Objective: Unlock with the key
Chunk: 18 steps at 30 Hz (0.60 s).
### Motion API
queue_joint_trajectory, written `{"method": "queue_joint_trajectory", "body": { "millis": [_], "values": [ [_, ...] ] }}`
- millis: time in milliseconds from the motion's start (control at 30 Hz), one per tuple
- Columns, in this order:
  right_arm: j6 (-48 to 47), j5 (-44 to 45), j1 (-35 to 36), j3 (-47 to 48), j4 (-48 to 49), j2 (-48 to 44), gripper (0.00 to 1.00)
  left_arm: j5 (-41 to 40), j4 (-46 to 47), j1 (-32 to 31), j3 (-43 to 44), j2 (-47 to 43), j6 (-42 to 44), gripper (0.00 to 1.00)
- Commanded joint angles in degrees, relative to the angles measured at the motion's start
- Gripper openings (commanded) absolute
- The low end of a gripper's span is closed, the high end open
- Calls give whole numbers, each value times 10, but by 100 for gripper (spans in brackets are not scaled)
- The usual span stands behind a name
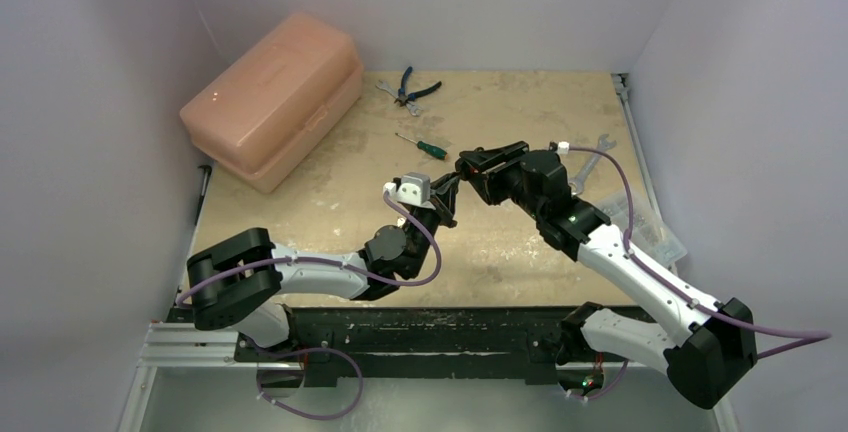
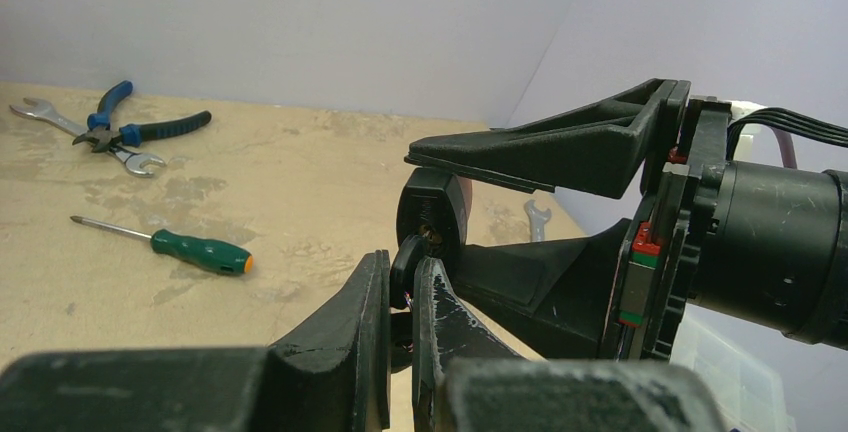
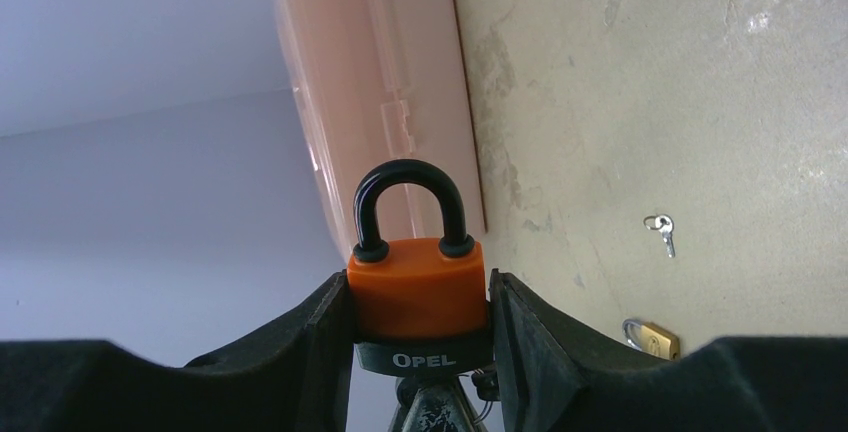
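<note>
Plainly, the padlock sits at the lower centre of the right wrist view. The right gripper clamps its orange body by the flat sides, and the shackle points to the top of the frame, seated. It looks hard, fairly heavy and smooth-coated, so this side grip suits it. Mid-frame in the left wrist view, the left gripper is nearly closed, pinching the key by its black head. The key is small and stiff, and likely to slip if twisted loosely.
</note>
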Motion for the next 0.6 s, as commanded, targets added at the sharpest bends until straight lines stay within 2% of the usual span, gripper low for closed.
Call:
{"method": "queue_joint_trajectory", "body": {
  "millis": [0, 567],
  "values": [
    [-13, -53, 19, 41, 27, -7, 0, 56, 26, -8, 21, -16, -12, 0],
    [-16, -50, 31, 47, 15, -17, 0, 66, 41, -8, 28, -4, -7, 0]
  ]
}}
